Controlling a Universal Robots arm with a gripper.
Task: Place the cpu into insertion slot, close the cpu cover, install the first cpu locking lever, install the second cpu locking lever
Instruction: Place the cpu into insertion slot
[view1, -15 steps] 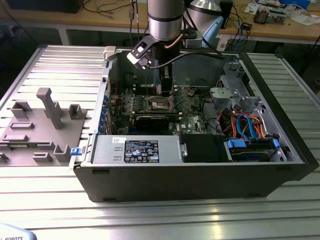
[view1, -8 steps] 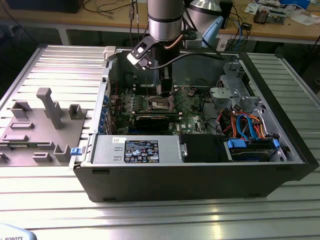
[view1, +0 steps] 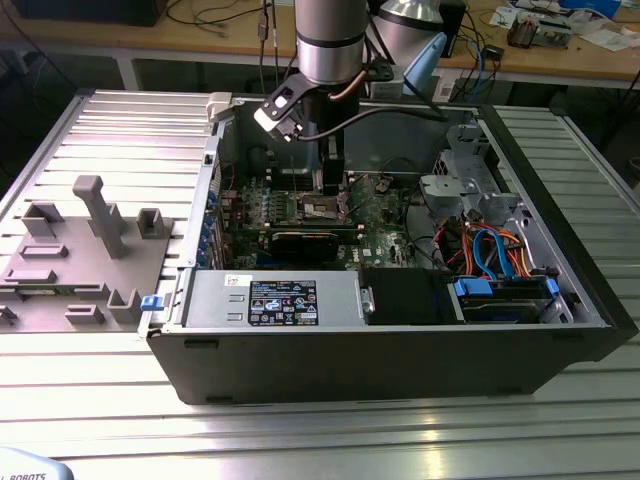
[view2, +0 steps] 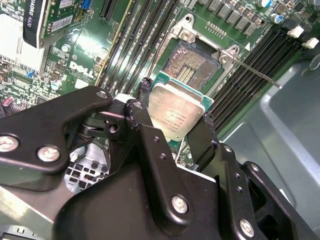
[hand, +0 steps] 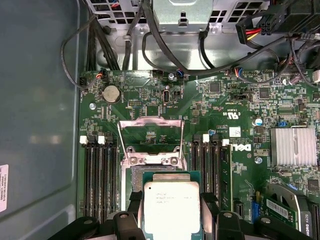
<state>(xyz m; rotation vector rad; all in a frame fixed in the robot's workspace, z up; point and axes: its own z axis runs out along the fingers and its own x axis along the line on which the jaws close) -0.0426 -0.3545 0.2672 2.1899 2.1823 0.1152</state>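
My gripper (view2: 176, 104) is shut on the cpu (view2: 175, 114), a flat square chip with a silvery top, pinched by its edges between two black fingers (view2: 144, 92). It hangs just above the green board, partly over the insertion slot (view2: 192, 61), whose brown contact field lies uncovered. In the first wrist view the cpu (hand: 171, 205) overlaps the slot (hand: 134, 181), and the cpu cover (hand: 150, 120) stands swung open beyond it. A thin locking lever (view2: 262, 76) sticks out, unlatched. In the exterior view the gripper (view1: 333, 190) reaches down into the computer case over the slot (view1: 320, 208).
Long black memory slots (hand: 100, 175) flank the socket on both sides. A finned heatsink (hand: 292, 146) and cable bundles (hand: 165, 45) sit nearby. The case walls (view1: 590, 270) ring the board, and a grey fixture plate (view1: 80, 250) lies at the exterior view's left.
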